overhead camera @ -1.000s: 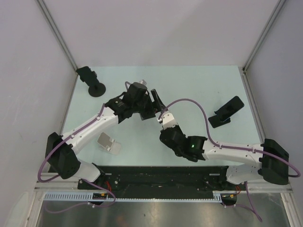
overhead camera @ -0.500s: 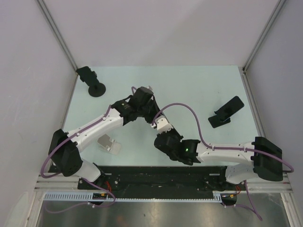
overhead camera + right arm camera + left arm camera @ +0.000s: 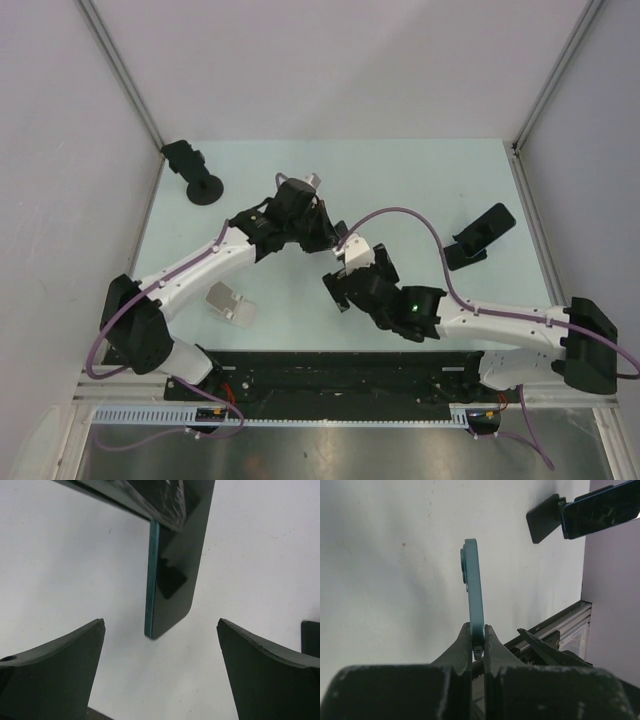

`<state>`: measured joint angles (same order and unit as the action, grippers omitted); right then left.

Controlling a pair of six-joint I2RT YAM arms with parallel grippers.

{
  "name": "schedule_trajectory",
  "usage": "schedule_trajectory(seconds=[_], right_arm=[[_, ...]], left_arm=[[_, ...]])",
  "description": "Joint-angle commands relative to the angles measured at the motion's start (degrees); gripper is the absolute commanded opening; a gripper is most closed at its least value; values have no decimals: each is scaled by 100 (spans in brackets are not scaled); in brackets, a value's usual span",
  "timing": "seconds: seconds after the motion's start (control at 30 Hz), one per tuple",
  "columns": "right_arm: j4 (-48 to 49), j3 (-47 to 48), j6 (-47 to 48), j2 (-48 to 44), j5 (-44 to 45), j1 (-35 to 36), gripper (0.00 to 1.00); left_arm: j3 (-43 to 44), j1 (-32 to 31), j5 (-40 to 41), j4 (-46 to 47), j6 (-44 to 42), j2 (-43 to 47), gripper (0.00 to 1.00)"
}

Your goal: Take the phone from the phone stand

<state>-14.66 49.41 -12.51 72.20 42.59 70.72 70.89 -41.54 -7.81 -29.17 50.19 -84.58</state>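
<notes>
A phone in a teal case [image 3: 474,590] stands edge-on between the jaws of my left gripper [image 3: 477,635], which is shut on its upper end. In the right wrist view the same phone [image 3: 172,580] hangs above the table, ahead of my right gripper [image 3: 161,625]. That gripper is wide open and touches nothing. In the top view my left gripper [image 3: 325,230] and right gripper [image 3: 352,268] meet near the table's middle, and the phone is hard to make out between them. A small white phone stand [image 3: 228,303] sits empty at the near left.
A second dark phone [image 3: 487,225] leans on a black stand [image 3: 462,255] at the right, also seen in the left wrist view [image 3: 600,510]. Another black stand [image 3: 195,172] is in the back left corner. Walls close the table on three sides.
My left gripper has shut on the teal phone. My right gripper has let go of it, opened wide and drawn back a little.
</notes>
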Motion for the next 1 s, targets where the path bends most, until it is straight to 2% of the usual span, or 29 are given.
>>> schedule_trajectory(seconds=[0.0,0.17,0.33,0.53,0.7,0.77,0.97], right_arm=[[-345,245,-278,-593,-1198,-339,100],[-258,175,-129,-1295,-2561,-1032,100],[-73,157,231,-1586,-3027,-1289,100],[243,166,407,-1630,-3555,-1482,100],[420,227,548,-1631,-3284,-1500,100],[402,253,644,-1666,-2959,-1491,100],[490,324,996,-1622,-2879,-1605,100]], left_arm=[[-198,356,-553,877,-703,520,0],[-699,805,-1414,1598,-1055,950,0],[-805,823,-1697,1993,-1450,1311,0],[-1148,823,-2163,2705,-1215,1637,0],[-1508,823,-2426,3521,-924,1760,0],[-1517,814,-2514,3593,-827,1734,0],[-1482,814,-2585,3611,-862,1751,0]])
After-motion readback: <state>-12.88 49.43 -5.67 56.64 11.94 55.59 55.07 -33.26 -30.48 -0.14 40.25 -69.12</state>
